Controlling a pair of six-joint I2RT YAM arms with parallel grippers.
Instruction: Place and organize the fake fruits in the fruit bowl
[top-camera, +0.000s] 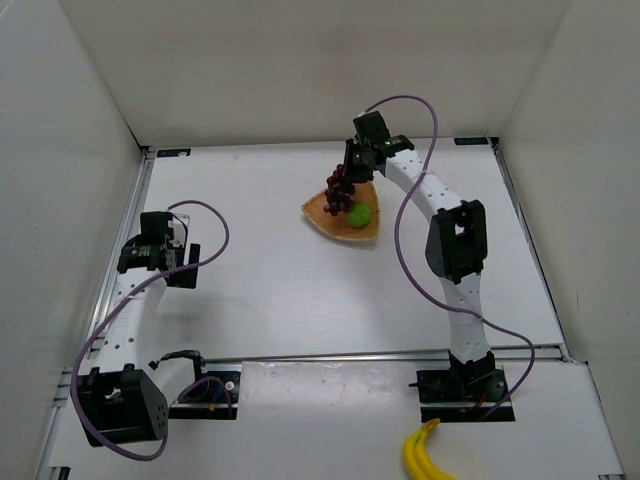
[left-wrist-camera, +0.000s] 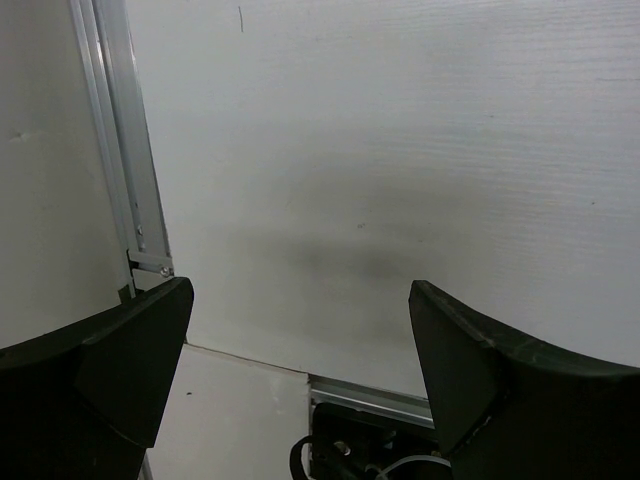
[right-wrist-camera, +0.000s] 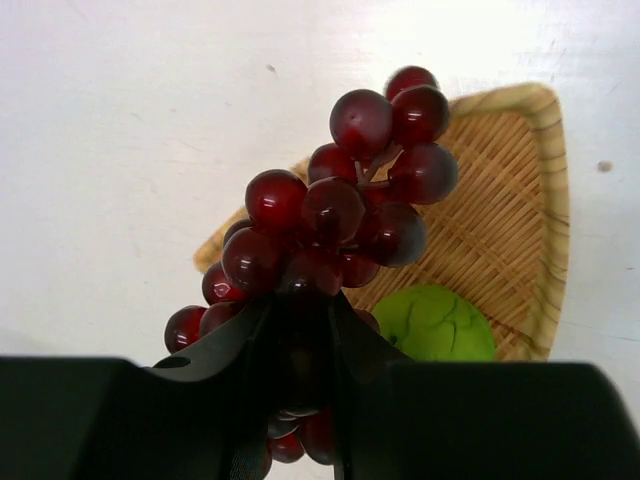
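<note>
One grape bunch (right-wrist-camera: 340, 220) is pinched by the right hand (right-wrist-camera: 300, 315) over the fruit bowl (right-wrist-camera: 520, 200) for placement; the left hand (left-wrist-camera: 300, 300) is spread wide.

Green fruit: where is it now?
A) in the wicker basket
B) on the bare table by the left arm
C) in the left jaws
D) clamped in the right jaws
A: the green fruit lies on the weave of the wicker basket. The right jaws are shut on the grape bunch alone, and the left jaws are open with nothing between them.
</note>
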